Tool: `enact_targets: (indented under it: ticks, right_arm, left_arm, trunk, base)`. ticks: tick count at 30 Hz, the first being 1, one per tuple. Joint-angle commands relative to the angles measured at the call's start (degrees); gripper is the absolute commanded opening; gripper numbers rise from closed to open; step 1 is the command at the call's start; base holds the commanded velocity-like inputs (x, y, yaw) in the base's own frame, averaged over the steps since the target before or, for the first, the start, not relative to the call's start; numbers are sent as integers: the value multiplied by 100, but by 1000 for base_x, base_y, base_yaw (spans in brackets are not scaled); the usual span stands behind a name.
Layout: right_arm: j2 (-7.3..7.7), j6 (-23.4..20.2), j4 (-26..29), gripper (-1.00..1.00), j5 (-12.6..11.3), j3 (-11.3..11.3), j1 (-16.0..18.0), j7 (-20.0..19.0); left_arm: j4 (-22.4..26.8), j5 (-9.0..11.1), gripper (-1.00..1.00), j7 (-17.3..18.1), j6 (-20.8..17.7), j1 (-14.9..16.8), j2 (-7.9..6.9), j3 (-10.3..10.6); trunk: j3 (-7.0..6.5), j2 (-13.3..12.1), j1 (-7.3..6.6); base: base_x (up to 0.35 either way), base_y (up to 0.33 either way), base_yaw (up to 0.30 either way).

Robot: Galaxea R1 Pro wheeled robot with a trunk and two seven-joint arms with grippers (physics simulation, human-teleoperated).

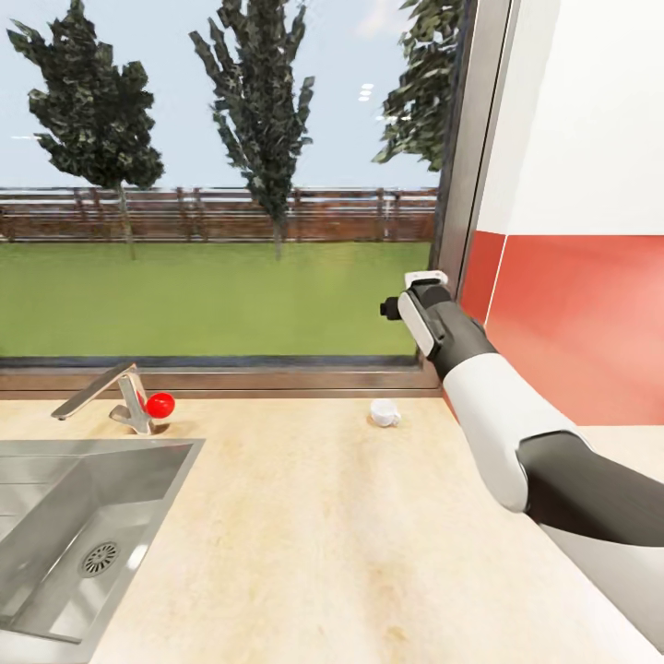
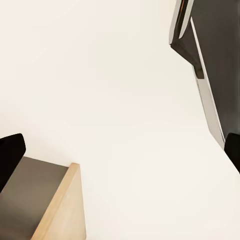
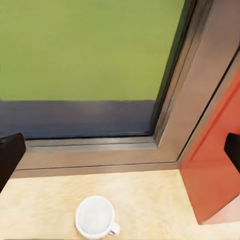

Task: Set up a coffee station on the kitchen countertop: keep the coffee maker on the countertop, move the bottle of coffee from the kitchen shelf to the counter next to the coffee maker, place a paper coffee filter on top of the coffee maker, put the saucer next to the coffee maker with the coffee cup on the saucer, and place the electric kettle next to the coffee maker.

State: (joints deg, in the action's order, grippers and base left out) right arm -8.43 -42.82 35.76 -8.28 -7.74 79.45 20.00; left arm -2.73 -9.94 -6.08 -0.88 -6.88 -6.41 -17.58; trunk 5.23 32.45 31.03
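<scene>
The right arm [image 1: 498, 406] reaches up from the lower right corner of the head view, and part of it is cut off by the edge of the picture. Its right hand [image 1: 420, 297] is held up in the air in front of the window frame [image 1: 461, 184], near the red wall [image 1: 581, 323]. From the head view you see the hand from behind, so its fingers are hard to make out there. In the right wrist view the two dark fingertips [image 3: 11, 157] sit at the far sides of the picture with a big gap between them, so the hand is spread wide and holds nothing. The coffee cup [image 1: 385, 412] is small and white. It stands on the light wood tabletop [image 1: 323, 535] close to the window sill, below the right hand and not touching it. In the right wrist view the coffee cup [image 3: 96, 217] shows its round open top and a little handle, and it looks empty inside. The sink [image 1: 83, 535] is set into the tabletop at the left, and its near side is cut off by the picture edge. A grey tap [image 1: 106, 397] stands behind it with a red ball [image 1: 160, 404] just beside it. The left hand is seen in the left wrist view as two dark tips [image 2: 10, 155] at the far sides, spread wide, with a pale wall in front and a wooden corner [image 2: 60, 210] that is hard to name.
</scene>
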Motion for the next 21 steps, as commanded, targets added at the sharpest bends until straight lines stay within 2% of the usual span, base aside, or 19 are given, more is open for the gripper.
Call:
enact_targets:
  ticks: [1, 4, 8, 21]
  right_arm:
    - [1, -17, -22, 100, -60, -26, 12, 45]
    - [-6, -12, -190, 100, -65, -29, 28, -31]
    - [8, -14, -302, 100, -61, -31, 34, -523]
    - [50, -17, -493, 100, -58, -17, -36, -660]
  left_arm:
    - [0, -61, 100, -17, -9, 2, 0, -44]
    - [0, -61, 100, -16, -9, 2, 0, -44]
    - [0, -61, 100, -16, -9, 2, -2, -44]
    - [0, -61, 100, -16, -9, 2, -13, -37]
  trunk:
    - [9, 8, 2]
    - [9, 8, 2]
    - [9, 8, 2]
    - [9, 8, 2]
  base:
    - [0, 0, 0]
    - [0, 0, 0]
    - [0, 0, 0]
    - [0, 0, 0]
